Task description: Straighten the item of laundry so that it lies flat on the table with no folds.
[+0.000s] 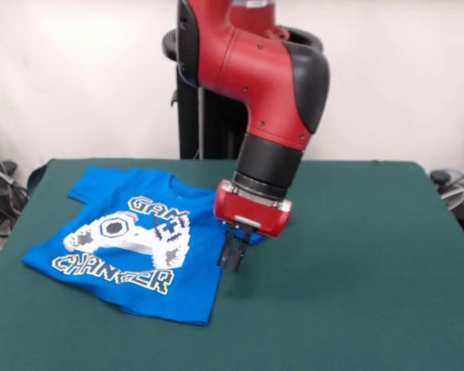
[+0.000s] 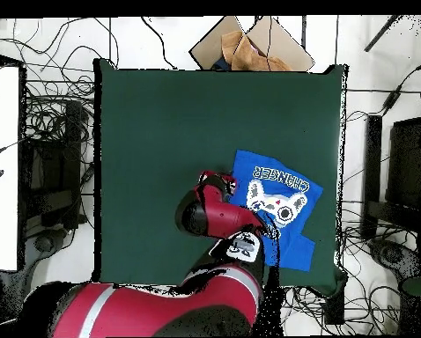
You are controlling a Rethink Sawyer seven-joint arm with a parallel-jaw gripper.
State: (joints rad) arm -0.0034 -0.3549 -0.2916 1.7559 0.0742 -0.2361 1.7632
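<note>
Shirt print: on the blue T-shirt we read "GAM…" and "CHANGER".
Gripper: at shirt's right edge; jaw closed.

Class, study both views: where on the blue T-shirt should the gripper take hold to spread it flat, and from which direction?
Probably the T-shirt edge under the gripper, where a sleeve lies partly hidden behind it. Come straight down from above: the cloth lies flat on the table, so only a top pinch works, then pull away from the print.
</note>
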